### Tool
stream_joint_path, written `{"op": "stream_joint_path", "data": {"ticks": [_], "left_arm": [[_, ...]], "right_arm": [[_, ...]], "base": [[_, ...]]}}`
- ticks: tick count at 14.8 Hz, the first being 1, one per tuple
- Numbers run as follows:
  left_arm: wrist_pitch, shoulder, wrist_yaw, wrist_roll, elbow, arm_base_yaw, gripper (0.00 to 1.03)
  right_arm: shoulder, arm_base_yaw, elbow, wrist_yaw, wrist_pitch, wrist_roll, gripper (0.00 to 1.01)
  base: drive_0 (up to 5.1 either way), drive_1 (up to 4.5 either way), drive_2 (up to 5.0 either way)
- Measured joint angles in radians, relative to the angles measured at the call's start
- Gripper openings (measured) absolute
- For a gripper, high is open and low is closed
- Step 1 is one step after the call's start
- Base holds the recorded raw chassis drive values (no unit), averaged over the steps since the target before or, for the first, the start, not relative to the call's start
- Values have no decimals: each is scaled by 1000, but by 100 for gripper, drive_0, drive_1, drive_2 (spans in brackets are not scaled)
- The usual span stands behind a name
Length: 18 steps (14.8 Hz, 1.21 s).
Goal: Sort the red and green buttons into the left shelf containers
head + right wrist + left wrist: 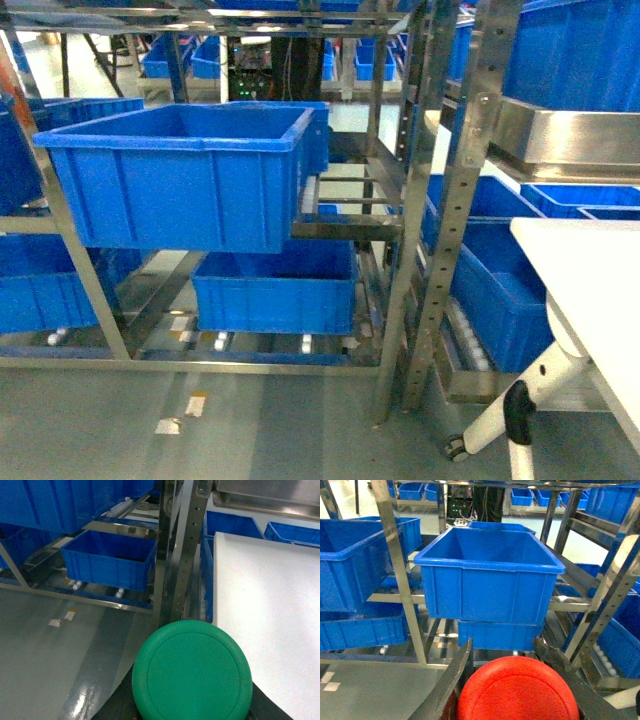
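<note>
In the left wrist view my left gripper (504, 649) is shut on the red button (517, 692). Its domed cap fills the gap between the two dark fingers (451, 680). Straight ahead of it a large deep blue container (490, 575) sits on the steel shelf with its open top showing. The right wrist view shows my right gripper (191, 707) shut on the green button (191, 672), beside the white table top (270, 605). Both buttons' bases are hidden under their caps. In the head view neither gripper shows, and the same container (180, 180) juts out from the left shelf.
A second blue bin (275, 290) sits on the shelf's lower level, with more bins (40, 290) at far left. Perforated steel uprights (440, 200) stand between the shelf and the white table (590, 290). The table's leg and caster (500, 420) rest on the grey floor.
</note>
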Motion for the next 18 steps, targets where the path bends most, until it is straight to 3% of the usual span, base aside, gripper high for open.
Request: {"op": "stream_joint_path", "data": {"ticks": [18], "left_arm": [[-2, 0, 2, 0, 0, -1, 31]], "right_arm": [[-1, 0, 0, 0, 5, 0, 25]], "base": [[-487, 343, 129]]}}
